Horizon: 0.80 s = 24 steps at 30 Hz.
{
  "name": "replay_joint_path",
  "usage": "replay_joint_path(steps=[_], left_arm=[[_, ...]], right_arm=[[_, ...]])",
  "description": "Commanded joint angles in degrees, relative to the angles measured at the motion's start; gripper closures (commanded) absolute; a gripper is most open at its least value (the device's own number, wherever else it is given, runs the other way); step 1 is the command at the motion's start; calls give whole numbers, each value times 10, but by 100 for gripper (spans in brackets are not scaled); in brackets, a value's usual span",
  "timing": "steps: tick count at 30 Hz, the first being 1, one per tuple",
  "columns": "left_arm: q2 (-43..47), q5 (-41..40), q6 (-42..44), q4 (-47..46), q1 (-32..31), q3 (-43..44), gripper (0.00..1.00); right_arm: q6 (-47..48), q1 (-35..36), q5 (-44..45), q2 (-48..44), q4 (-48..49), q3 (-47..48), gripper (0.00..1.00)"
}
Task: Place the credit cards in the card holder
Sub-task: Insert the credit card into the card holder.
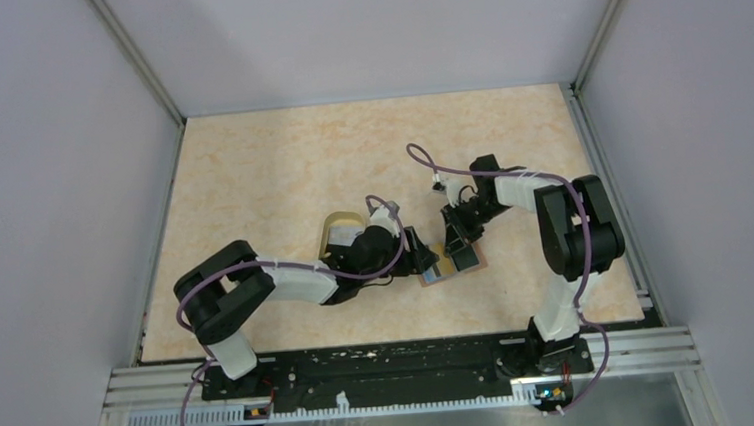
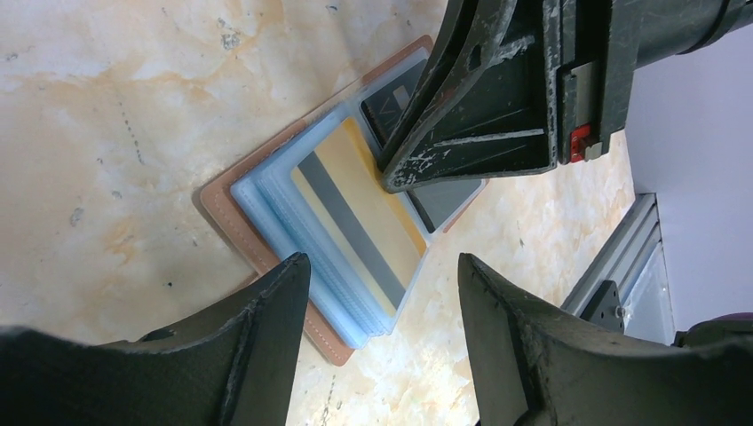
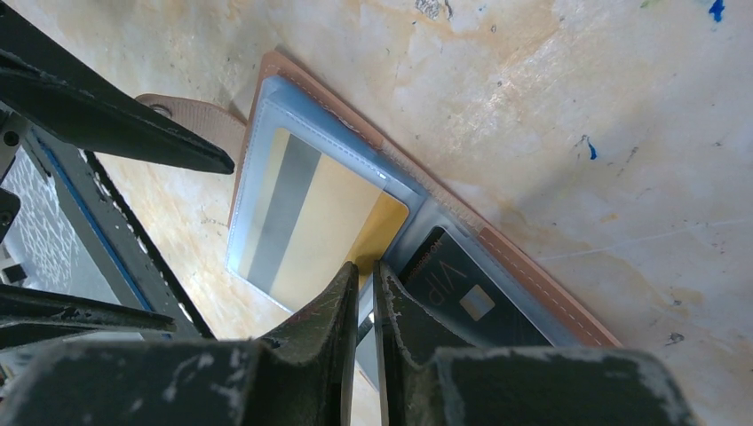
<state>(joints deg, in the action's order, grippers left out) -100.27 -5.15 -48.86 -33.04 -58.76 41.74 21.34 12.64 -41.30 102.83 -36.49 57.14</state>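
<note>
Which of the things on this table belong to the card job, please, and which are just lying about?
Job: card holder, lying open; yellow card in its sleeve; black card beside it; left gripper; right gripper.
Lying about: oval tan-rimmed dish.

Card holder [image 1: 454, 264] lies open mid-table [image 1: 249, 162]. Right tool [image 3: 366, 269] stands on its fold with fingers nearly together. It blocks approach from the far right and overhangs the black card [image 3: 462, 293]. Left tool [image 2: 382, 266] is spread wide just beside the holder's left edge, and the yellow card [image 2: 355, 213] is reachable between its fingers. Dish [image 1: 338, 228] crowds the left arm's far side. Wide passage over the far half of the table; walls close in on both sides.
</note>
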Motion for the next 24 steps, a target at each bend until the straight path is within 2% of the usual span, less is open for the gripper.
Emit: replay_joint_path(steps=[1,24], left_arm=[[16,-2,-7,-22,-2,-11,32],[-9,18,-25,-52,-1,-13,36]], right_arm=[[6,11,28,23,6,-1,87],[9,10,18,24,1,2,87]])
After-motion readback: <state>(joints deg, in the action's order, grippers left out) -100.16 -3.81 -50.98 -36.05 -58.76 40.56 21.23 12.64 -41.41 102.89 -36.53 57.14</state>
